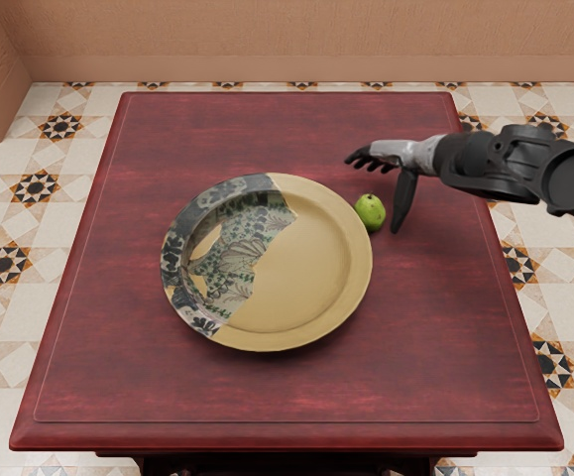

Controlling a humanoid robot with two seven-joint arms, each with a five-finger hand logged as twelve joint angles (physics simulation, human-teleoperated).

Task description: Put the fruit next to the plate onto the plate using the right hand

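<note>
- We record the plate (341,293) on the table (445,357), lower left of the right hand (394,159) and nearer to us.
- The green fruit (370,211) sits on the table at the plate's right rim, just below the hand and left of its down-pointing thumb (402,201); we see no contact.
- The hand's fingers (362,158) are spread apart, holding nothing.
- Behind the hand we note tiled floor (524,99).
</note>
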